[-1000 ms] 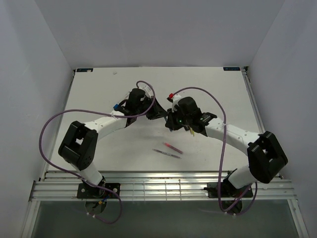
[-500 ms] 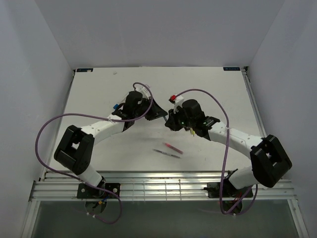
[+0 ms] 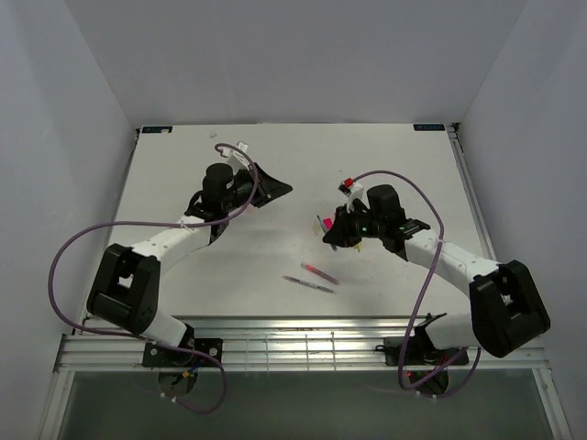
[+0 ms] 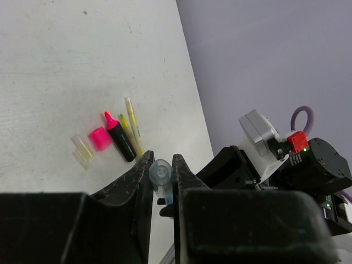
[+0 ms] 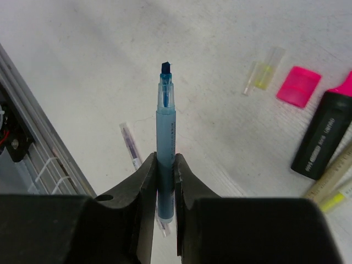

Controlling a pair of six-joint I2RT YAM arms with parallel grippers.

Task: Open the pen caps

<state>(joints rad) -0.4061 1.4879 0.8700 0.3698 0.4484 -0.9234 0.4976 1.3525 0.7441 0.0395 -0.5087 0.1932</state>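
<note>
Right wrist view: right gripper [image 5: 165, 165] clamping blue highlighter [image 5: 165, 118] mid-barrel, tip bared. Left gripper [image 4: 163, 164] pinching translucent cap [image 4: 160, 174]. Pink cap [image 5: 298, 86] lying on tabletop [image 5: 82, 44]. Caps likely light, slick, rigid; gripping across sides best.

Shows the right gripper [image 5: 165, 165] with both fingers [image 5: 144, 187] clamped on the barrel of a blue highlighter [image 5: 165, 124], uncapped, its dark chisel tip [image 5: 165, 67] bare and pointing away from the camera. Beyond, lying on the white tabletop [image 5: 82, 44]: a clear yellowish cap [image 5: 265, 70], a pink cap [image 5: 298, 86] just beside it, and a black highlighter [image 5: 322, 137] with a pink tip at the right edge. Lower right, a pale yellowish pen barrel [image 5: 330, 179]. Left of the fingers, a thin purple pen [image 5: 130, 144], partly hidden.
</note>
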